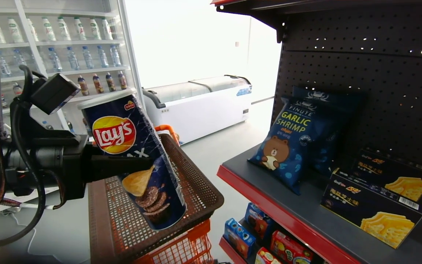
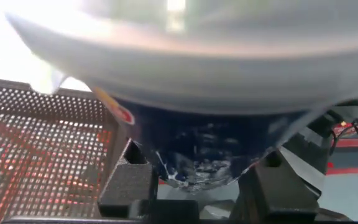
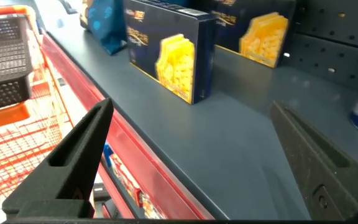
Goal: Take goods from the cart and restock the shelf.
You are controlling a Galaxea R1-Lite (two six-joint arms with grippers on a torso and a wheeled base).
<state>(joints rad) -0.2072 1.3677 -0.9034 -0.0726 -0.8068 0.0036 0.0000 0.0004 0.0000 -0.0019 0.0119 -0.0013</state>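
Shop aisle on my screen, with a cooler (image 1: 53,69) of bottles and a chest freezer (image 1: 203,106) far out beyond the shelf (image 1: 244,165). The left gripper (image 1: 130,167) has its jaws clamped across the middle of the crisp can (image 1: 123,132), which hangs tilted, lid leaning away from the shelf, clear of the shelf's red front lip and above the cart (image 1: 200,190). In the left wrist view the can (image 2: 204,149) sits wedged between the two fingers (image 2: 126,177). The right gripper (image 3: 191,112) hovers with its jaws spread wide and nothing in them, just above the bare stretch of shelf beside the boxes (image 3: 169,53). Blue snack bags (image 1: 291,143) lean against the pegboard at the back of the shelf, near its end. My worry is the tilt: I judge that a round can pinched at one band could swivel or slide in the grip on the way to the shelf. Carried too low, its base would strike the shelf's lip and be knocked loose. Set down leaning, it would tip, roll and push the bags or boxes. The right gripper also occupies the free space on the shelf, so the arms could collide.
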